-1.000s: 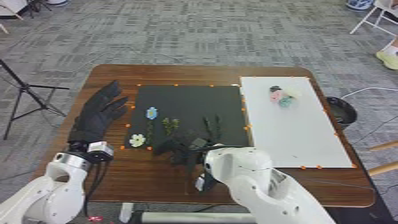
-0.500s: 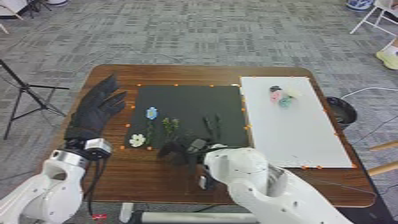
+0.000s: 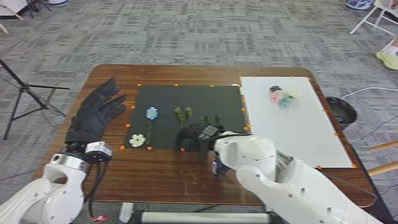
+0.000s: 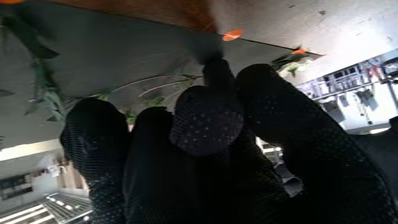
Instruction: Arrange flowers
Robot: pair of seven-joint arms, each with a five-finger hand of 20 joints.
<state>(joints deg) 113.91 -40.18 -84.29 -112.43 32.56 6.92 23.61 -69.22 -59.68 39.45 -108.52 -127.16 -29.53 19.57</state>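
Left of frame, the left hand (image 3: 87, 121) has straight, released fingers; left of centre, white flower (image 3: 137, 140), then blue flower (image 3: 152, 113) on black mat (image 3: 173, 95); near centre, right hand (image 3: 190, 139), grasp I cannot tell; upper right, pink flower (image 3: 275, 95)

From twelve o'clock round to twelve again, no text, label, number or sign is legible (not one letter).

green stems (image 3: 183, 114) partly hidden by right robot hand (image 3: 193, 137), pink petals (image 3: 276, 95) too small to tell, chair (image 3: 387, 5) cut off
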